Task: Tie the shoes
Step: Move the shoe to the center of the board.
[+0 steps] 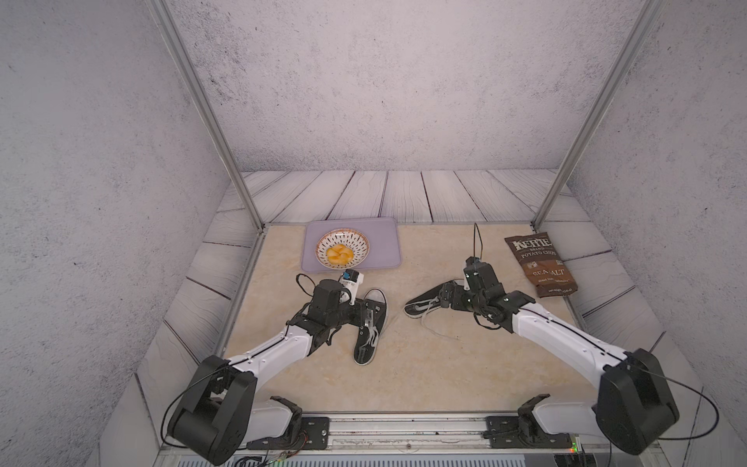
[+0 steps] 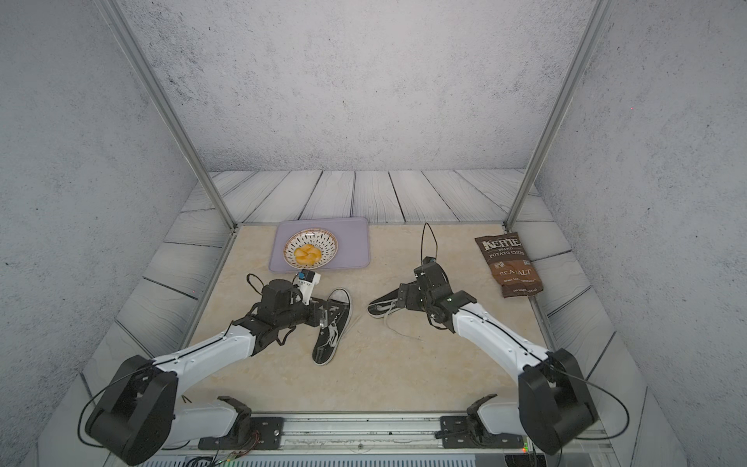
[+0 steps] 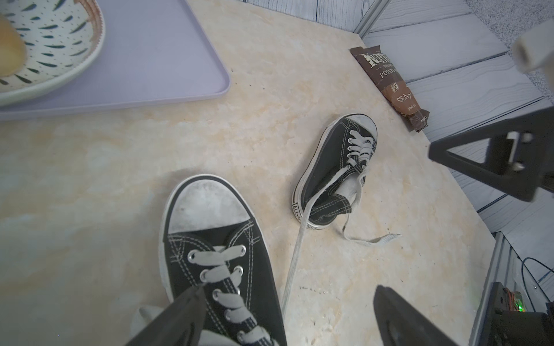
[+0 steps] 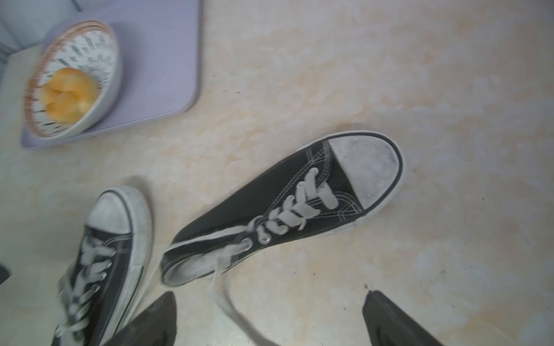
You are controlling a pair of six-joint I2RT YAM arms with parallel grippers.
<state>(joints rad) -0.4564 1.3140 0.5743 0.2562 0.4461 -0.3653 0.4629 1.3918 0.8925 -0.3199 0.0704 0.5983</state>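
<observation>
Two black canvas shoes with white toe caps lie on the beige tabletop, their white laces loose. In both top views the left shoe (image 1: pixel 366 351) (image 2: pixel 325 347) points away from me, with my left gripper (image 1: pixel 367 319) (image 2: pixel 323 317) open over its laced middle. The right shoe (image 1: pixel 420 307) (image 2: pixel 380 309) lies across, and my right gripper (image 1: pixel 444 297) (image 2: pixel 404 297) hangs open at its toe end. In the left wrist view the gripper (image 3: pixel 289 290) straddles the near shoe (image 3: pixel 215 254). In the right wrist view a loose lace (image 4: pixel 227 302) trails between the fingers of the gripper (image 4: pixel 269 295).
A lilac tray (image 1: pixel 384 242) at the back holds a patterned bowl (image 1: pixel 359 242) with a bread roll in it. A brown chip bag (image 1: pixel 539 263) lies at the back right. Metal frame posts stand at the table's far corners. A lace end (image 1: pixel 438 331) trails toward me.
</observation>
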